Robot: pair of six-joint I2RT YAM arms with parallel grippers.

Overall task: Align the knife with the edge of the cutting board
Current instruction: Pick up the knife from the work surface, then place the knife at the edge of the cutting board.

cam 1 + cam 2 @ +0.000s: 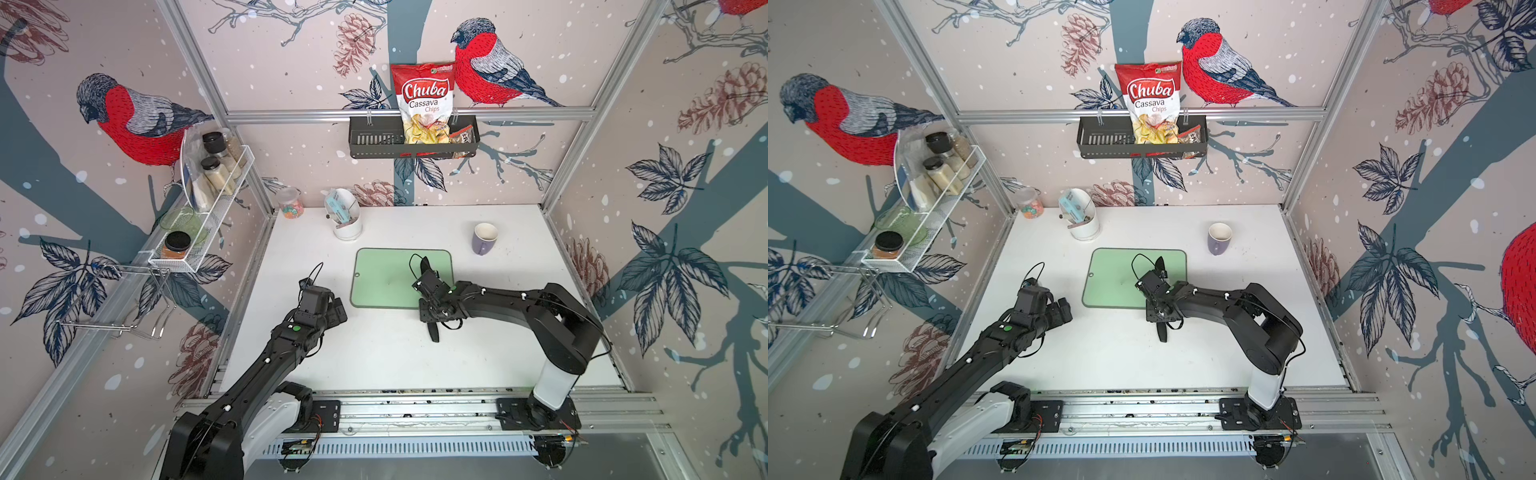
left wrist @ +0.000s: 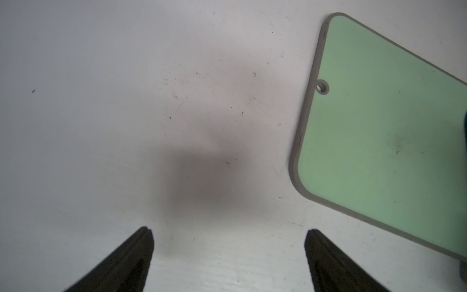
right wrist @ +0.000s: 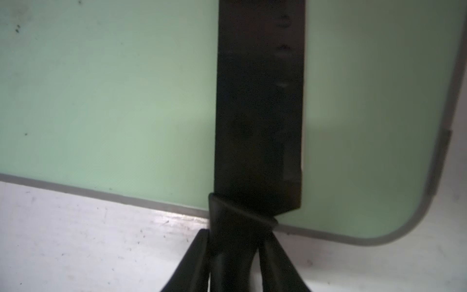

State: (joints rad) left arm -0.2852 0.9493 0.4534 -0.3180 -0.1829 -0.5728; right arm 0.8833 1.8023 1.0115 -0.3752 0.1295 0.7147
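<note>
One stiff, light knife [image 3: 257,113], I judge; my right gripper [image 3: 235,236] pinches its handle at the board's [image 3: 101,101] edge, left gripper [image 2: 228,233] spread.

On the table [image 1: 374,357], cutting board [image 1: 382,282] sits central; knife [image 3: 257,101] crosses its near edge by the right corner, blade on board. Mug [image 1: 484,237] lies toward the back-right corner.

A purple mug [image 1: 484,239] and white utensil pot [image 1: 348,229] stand apart.
</note>
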